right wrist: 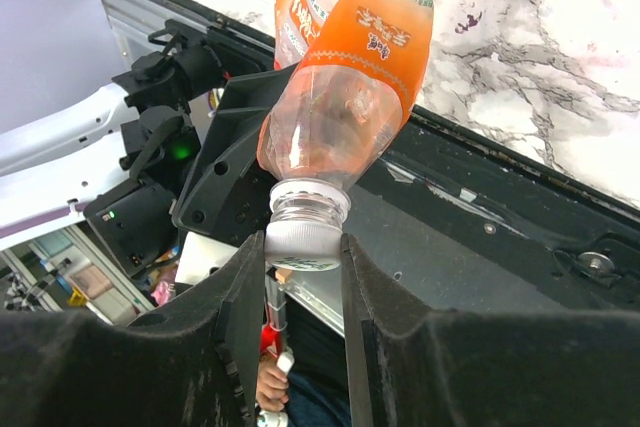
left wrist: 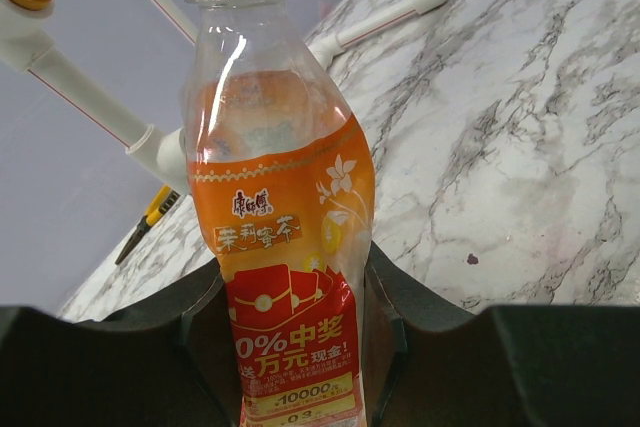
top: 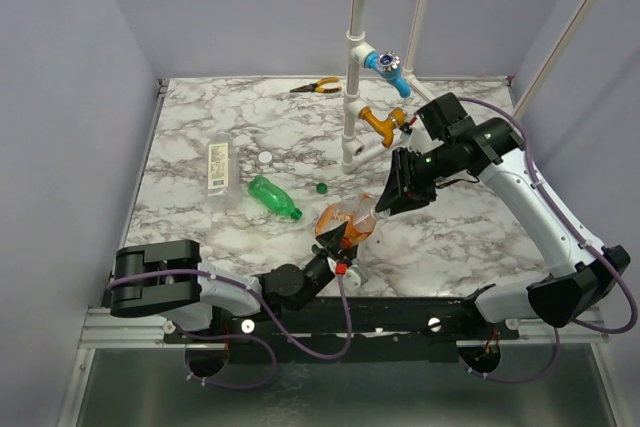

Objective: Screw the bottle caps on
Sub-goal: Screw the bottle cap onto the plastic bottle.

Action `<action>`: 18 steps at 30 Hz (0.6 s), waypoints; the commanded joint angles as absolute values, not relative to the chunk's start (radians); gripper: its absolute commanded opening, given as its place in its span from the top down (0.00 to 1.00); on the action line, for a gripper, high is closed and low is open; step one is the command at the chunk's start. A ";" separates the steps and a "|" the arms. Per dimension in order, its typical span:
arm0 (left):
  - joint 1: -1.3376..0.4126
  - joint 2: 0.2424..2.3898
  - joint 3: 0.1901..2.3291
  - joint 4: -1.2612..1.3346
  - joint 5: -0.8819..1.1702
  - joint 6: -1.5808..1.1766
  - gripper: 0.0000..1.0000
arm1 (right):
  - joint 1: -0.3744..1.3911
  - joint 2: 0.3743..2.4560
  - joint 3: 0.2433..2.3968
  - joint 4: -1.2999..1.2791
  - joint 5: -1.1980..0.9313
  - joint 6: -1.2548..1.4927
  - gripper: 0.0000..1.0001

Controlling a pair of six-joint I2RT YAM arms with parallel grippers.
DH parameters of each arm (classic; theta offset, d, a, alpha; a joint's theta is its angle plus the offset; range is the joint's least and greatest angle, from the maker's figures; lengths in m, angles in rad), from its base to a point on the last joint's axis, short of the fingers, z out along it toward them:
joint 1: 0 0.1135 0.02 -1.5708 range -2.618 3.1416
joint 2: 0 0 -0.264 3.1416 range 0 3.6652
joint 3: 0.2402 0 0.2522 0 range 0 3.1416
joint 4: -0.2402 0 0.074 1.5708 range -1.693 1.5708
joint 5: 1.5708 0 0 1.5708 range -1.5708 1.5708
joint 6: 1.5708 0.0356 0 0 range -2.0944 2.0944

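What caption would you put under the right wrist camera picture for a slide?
Right gripper pinching a white cap at the tilted orange bottle's mouth.

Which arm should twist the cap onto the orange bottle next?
Right. The right claw is shut on the white cap at the mouth of the orange bottle, while the left claw clamps the bottle's body, likely steadying it.

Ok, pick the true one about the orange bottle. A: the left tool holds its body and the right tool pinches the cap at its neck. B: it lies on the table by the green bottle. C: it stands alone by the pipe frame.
A: the left tool grips the orange bottle by its labelled body, and the right tool is closed on the white cap at its neck.
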State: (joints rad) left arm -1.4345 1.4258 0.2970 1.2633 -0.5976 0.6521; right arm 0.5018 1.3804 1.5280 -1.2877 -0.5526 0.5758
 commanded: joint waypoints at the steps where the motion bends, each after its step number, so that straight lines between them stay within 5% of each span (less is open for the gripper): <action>1: -1.440 1.441 0.321 1.314 -0.563 0.651 1.00 | 0.495 1.389 1.545 -1.285 -0.563 0.582 0.67; 18: -1.447 1.469 0.332 1.342 -0.557 0.656 1.00 | 0.495 1.411 1.559 -1.316 -0.541 0.576 0.63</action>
